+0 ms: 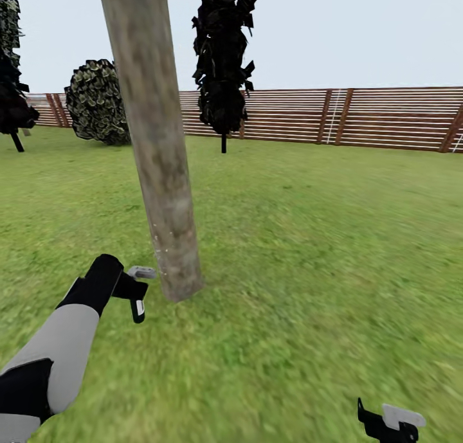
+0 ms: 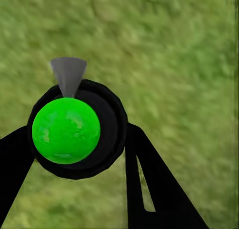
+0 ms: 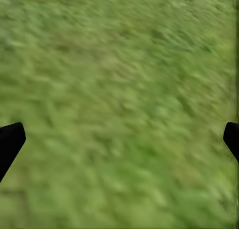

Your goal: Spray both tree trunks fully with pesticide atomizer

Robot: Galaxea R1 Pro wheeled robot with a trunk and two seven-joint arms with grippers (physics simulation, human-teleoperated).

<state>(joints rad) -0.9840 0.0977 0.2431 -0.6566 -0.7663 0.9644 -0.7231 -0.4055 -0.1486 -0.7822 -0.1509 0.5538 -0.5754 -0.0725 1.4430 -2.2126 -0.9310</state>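
Risk: nozzle aim drifts off the thick mottled grey-brown tree trunk (image 1: 157, 166), leaving bark uncovered. Left gripper (image 1: 136, 293), just beside the trunk base, is clamped around the dark cylindrical atomizer (image 2: 77, 129) with its bright green top and grey spray cone. Right gripper (image 3: 119, 139) hangs spread wide, empty, over green grass lawn (image 1: 308, 237).
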